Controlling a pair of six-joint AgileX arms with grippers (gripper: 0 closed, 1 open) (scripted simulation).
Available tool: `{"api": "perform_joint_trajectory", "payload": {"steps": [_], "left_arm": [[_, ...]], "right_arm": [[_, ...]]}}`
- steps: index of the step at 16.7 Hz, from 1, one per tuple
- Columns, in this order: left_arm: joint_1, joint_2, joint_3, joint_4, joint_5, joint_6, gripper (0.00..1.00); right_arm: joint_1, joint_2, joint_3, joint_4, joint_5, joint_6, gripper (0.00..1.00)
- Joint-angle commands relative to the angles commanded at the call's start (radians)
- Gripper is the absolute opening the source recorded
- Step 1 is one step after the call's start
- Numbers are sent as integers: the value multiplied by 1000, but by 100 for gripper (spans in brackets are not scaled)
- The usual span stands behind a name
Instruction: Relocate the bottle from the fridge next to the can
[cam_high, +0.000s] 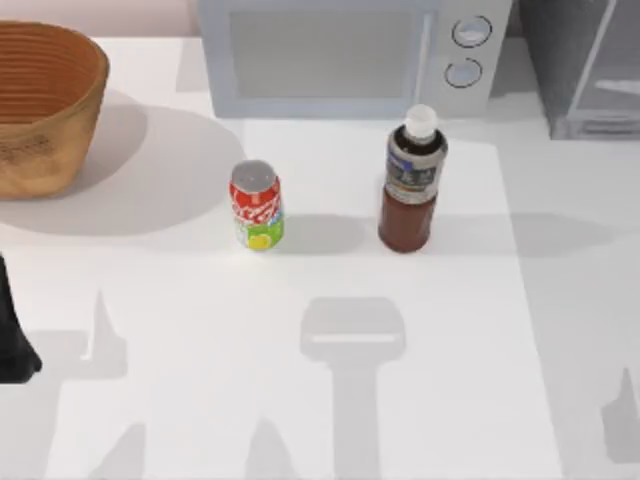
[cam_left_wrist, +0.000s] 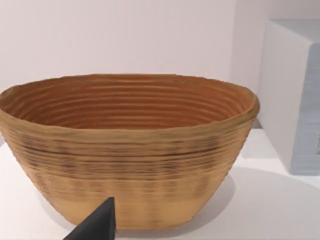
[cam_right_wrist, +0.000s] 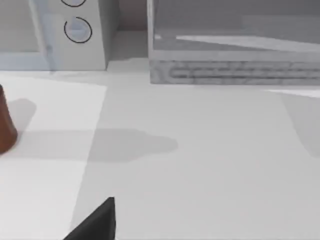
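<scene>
The dark brown bottle (cam_high: 411, 180) with a white cap stands upright on the table, in front of the microwave and to the right of the red can (cam_high: 257, 205), with a gap between them. Its brown base (cam_right_wrist: 5, 122) shows at the edge of the right wrist view. The grey fridge (cam_high: 590, 70) stands at the back right, and its lower front (cam_right_wrist: 235, 55) is also in the right wrist view. My left arm (cam_high: 15, 345) is parked at the left edge, its gripper (cam_left_wrist: 97, 224) facing the basket. My right gripper (cam_right_wrist: 97, 224) hangs low over the table's right side, away from the bottle.
A woven basket (cam_high: 40, 110) stands at the back left, and its wall (cam_left_wrist: 130, 150) is close in the left wrist view. A white microwave (cam_high: 350, 55) with two round knobs stands at the back centre. Open tabletop lies in front of the can and bottle.
</scene>
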Motion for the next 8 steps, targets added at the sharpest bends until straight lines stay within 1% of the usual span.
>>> {"api": "perform_joint_trajectory", "payload": {"steps": [4, 6, 8], "left_arm": [[0, 0, 0, 0, 0, 0, 100], [0, 0, 0, 0, 0, 0, 100], [0, 0, 0, 0, 0, 0, 100]], "right_arm": [[-2, -167, 136, -324, 0, -4, 100], [-4, -228, 187, -439, 0, -6, 100], [-5, -271, 222, -513, 1, -8, 100]]}}
